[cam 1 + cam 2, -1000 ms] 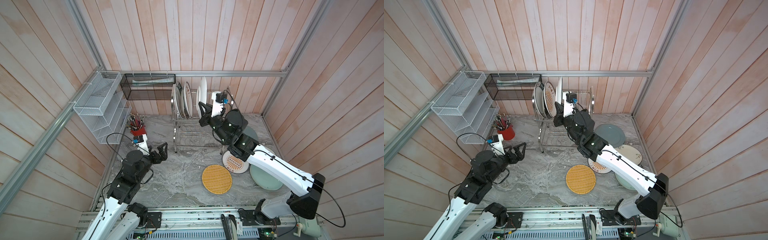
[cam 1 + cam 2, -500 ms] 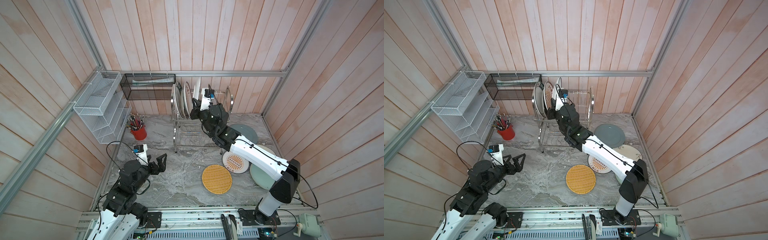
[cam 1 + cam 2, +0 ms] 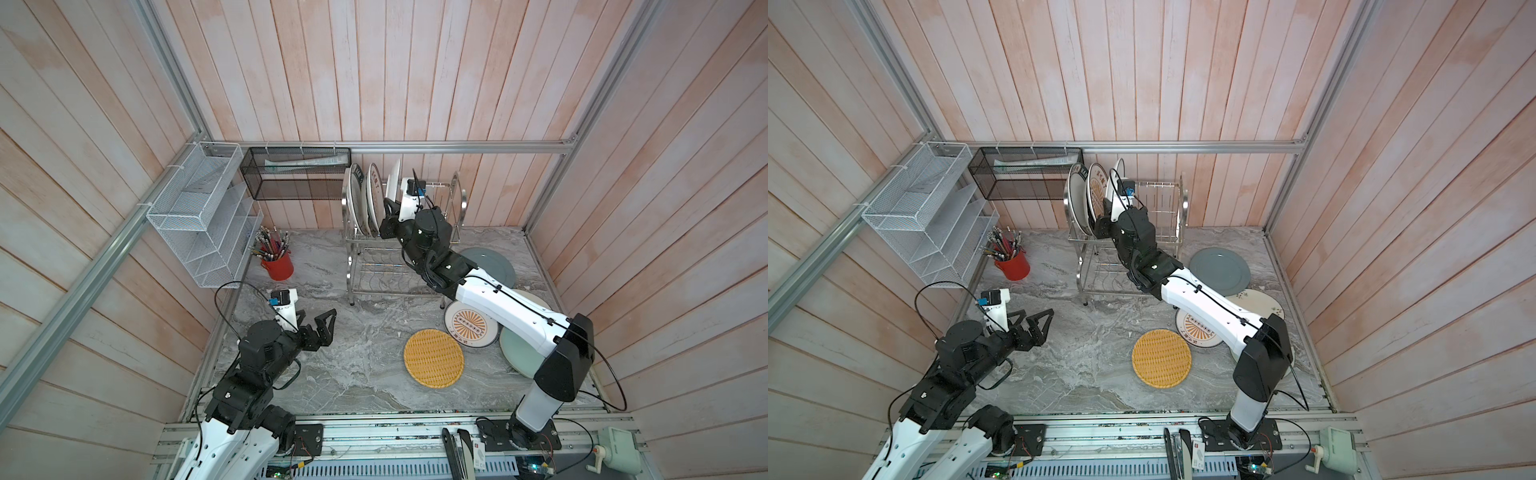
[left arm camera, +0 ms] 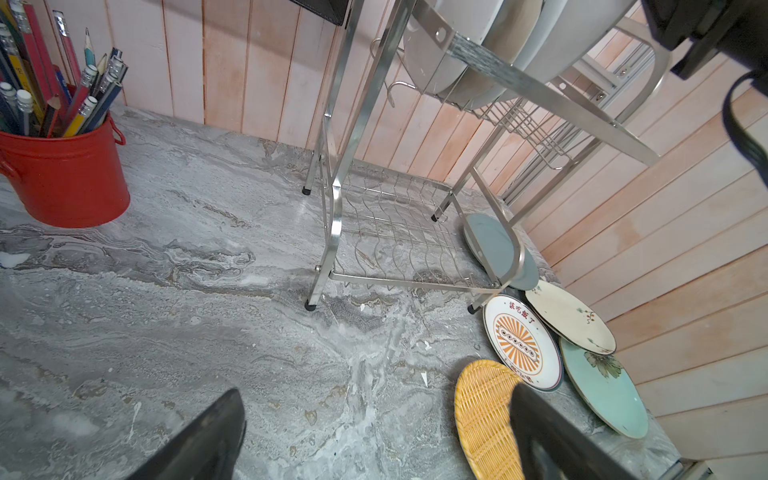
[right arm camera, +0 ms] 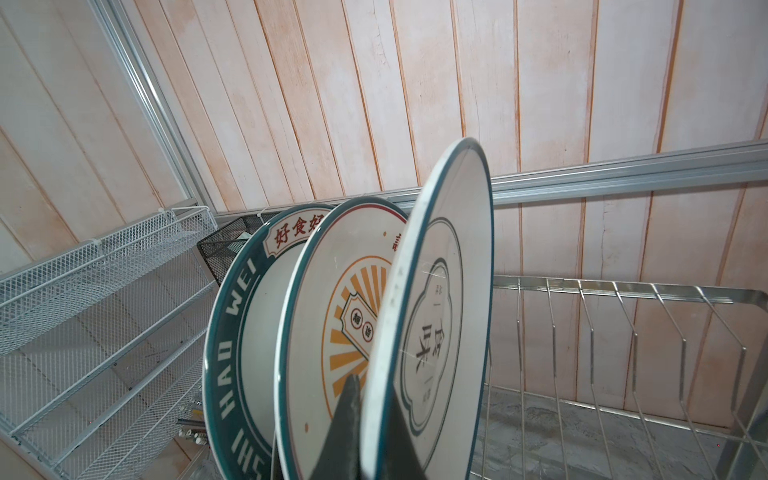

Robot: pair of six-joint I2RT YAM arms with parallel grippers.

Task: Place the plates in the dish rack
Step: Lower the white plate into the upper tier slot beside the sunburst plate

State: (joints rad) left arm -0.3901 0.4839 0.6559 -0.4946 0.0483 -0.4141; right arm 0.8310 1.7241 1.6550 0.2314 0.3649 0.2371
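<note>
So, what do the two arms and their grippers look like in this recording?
Both arms match: the left arm and right arm have smooth white link shells with bulky black joint housings. Thin black cables loop along each. Each wrist carries a white camera block with a small blue tag. The left gripper and right gripper have black tapered fingers.

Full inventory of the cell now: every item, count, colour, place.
shiny stainless-steel wire dish rack: 1, silver, table's back.
upright plates: 4, rack's upper tier, end nearest basket: teal lettered-rim plate, beige-backed plate, racked sunburst plate, white teal-edged plate.
flat plates: 5, table, right of rack: grey-blue plate, cream floral plate, orange sunburst plate, pale teal plate, yellow woven plate.
red pencil bucket: 1, left of rack.
white mesh organiser: 1, left wall.
black mesh basket: 1, back wall.
grey marbled tabletop: 1.
left gripper: open, empty, front left.
right gripper: shut on white teal-edged plate.
</note>
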